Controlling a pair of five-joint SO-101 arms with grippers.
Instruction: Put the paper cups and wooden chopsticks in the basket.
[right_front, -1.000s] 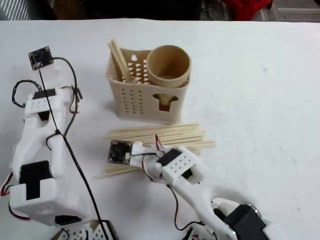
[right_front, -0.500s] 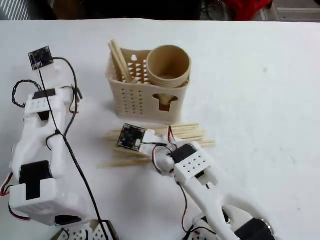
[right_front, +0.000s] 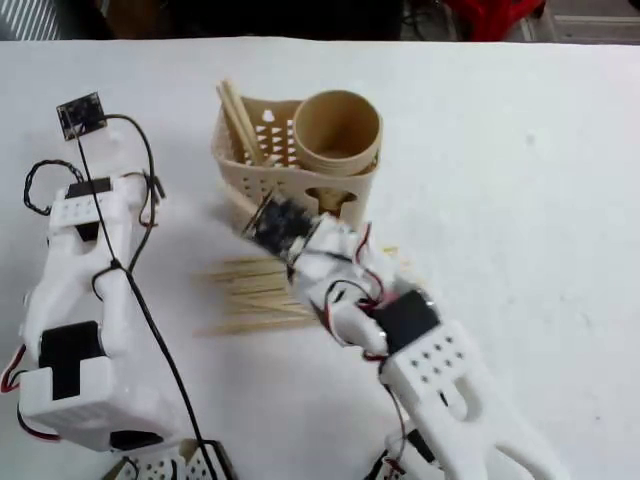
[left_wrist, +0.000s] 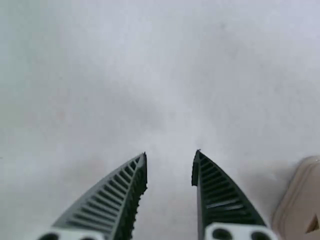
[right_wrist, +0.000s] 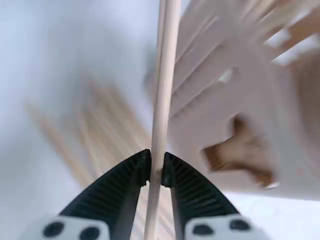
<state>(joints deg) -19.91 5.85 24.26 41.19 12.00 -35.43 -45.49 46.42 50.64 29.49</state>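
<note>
the left arm (right_front: 80, 285) sits folded, and the left gripper (left_wrist: 170, 154) hangs with its jaws parted, holding nothing. the right arm (right_front: 440, 370) stretches forward, and the right gripper (right_wrist: 156, 155) pinches a single chopstick (right_wrist: 167, 60) between closed jaws.

- A white desk (right_front: 540, 180) spreads across almost the whole high view, its surface plain and matte.
- Beyond its far edge, at 12 o'clock, lies a dark strip (right_front: 300, 18).
- A red object (right_front: 490, 14) sits at 1 o'clock, cut off by the edge.
- A pale ribbed thing (right_front: 25, 18) shows at 11 o'clock.
</note>
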